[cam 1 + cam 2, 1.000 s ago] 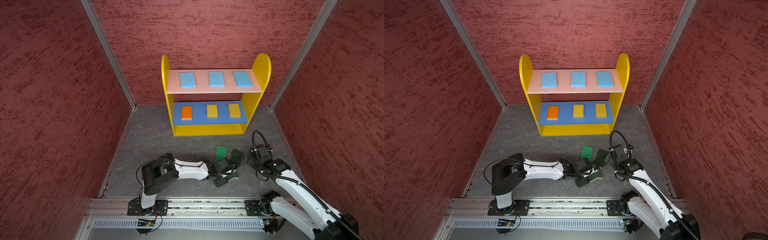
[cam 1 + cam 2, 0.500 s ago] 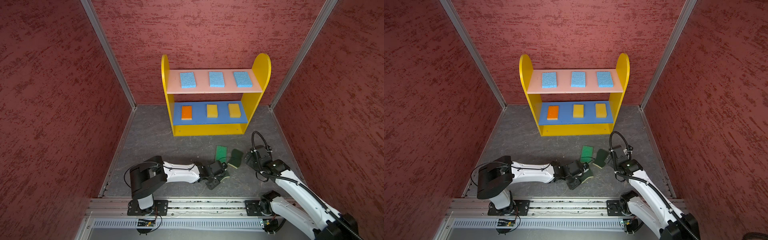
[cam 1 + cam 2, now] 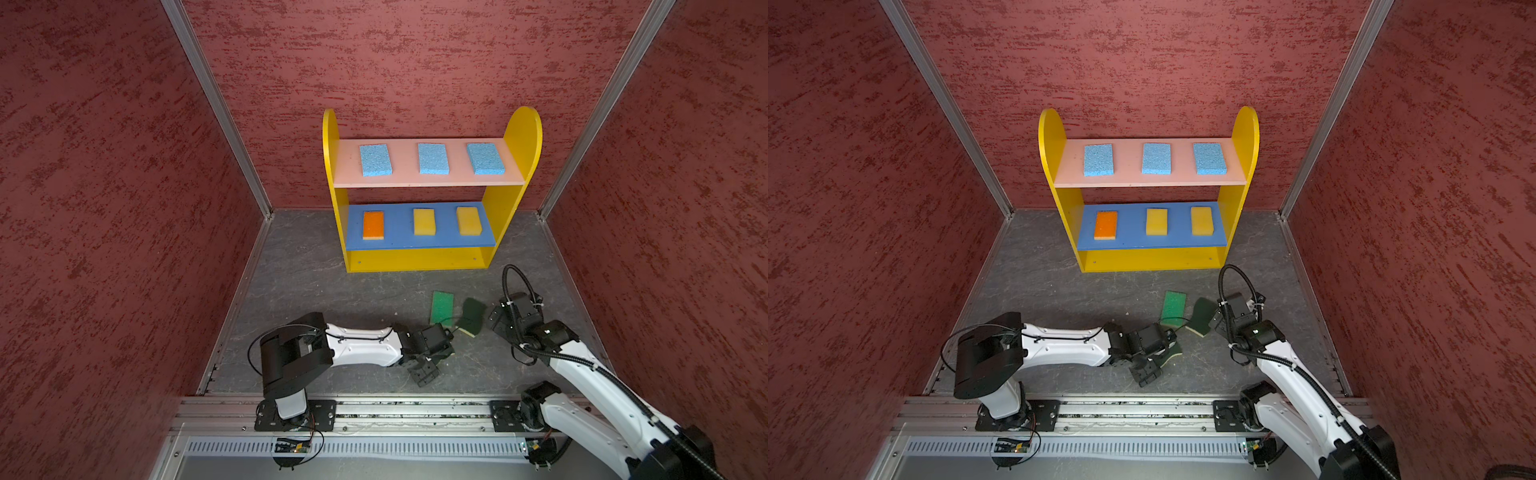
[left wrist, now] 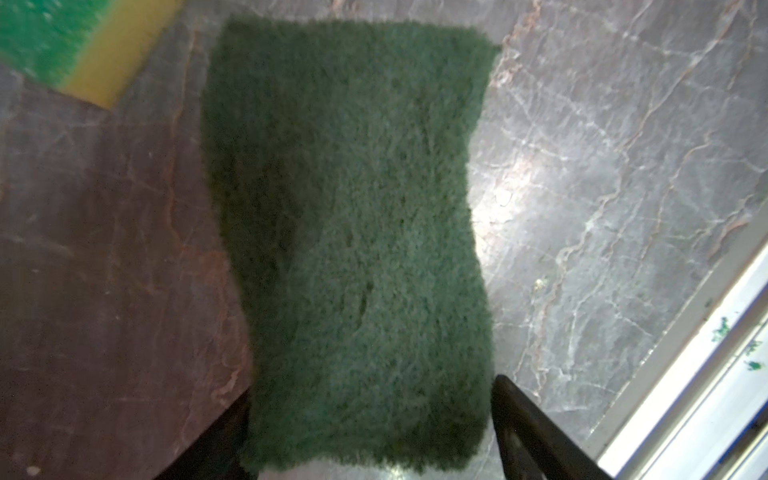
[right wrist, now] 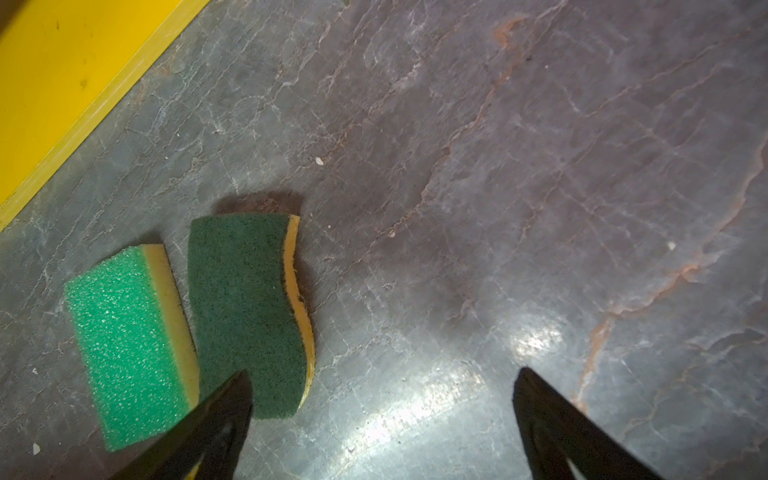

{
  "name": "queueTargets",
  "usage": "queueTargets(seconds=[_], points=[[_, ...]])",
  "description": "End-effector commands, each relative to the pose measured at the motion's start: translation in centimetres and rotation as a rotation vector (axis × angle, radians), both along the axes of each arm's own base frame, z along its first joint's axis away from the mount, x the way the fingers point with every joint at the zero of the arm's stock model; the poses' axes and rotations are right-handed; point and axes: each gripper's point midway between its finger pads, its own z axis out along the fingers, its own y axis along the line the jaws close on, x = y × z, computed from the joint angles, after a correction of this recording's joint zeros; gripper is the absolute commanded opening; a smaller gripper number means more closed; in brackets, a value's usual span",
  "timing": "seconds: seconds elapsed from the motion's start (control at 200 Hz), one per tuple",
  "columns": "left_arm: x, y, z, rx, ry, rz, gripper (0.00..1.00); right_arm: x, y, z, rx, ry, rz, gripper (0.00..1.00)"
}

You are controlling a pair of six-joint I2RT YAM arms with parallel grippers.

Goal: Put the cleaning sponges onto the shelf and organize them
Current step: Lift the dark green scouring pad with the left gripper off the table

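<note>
The left gripper straddles a dark green wavy-edged sponge on the grey marbled table, well apart from the yellow-sided shelf. Whether it is pinching or merely flanking cannot be told, and a soft edge grip may slip. The right gripper is spread wide and could nudge the second dark green sponge.

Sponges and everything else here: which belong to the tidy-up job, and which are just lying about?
For the job: shelf, three blue sponges, orange sponge, two yellow sponges, green sponge, two dark green sponges.
Just there: red walls, metal rail.
</note>
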Motion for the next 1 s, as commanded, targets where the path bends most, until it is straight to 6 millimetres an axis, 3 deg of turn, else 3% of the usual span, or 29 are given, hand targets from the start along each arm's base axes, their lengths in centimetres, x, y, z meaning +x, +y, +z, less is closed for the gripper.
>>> queueTargets(seconds=[0.0, 0.326, 0.746, 0.992], points=[[0.1, 1.2, -1.4, 0.09, -0.011, -0.048, 0.85, -0.1, -0.1, 0.1, 0.006, -0.012, -0.009, 0.99], [2.3, 0.8, -1.7, 0.091, -0.064, -0.053, 0.86, 0.0, -0.1, 0.4, 0.007, -0.014, -0.002, 0.99], [1.1, 1.4, -2.3, 0.113, -0.066, -0.077, 0.71, 0.8, 0.5, 0.4, 0.016, -0.005, 0.012, 0.99], [1.3, 2.2, -2.4, 0.121, -0.065, 0.007, 0.63, 0.6, 0.2, 0.7, 0.002, -0.008, 0.008, 0.99]])
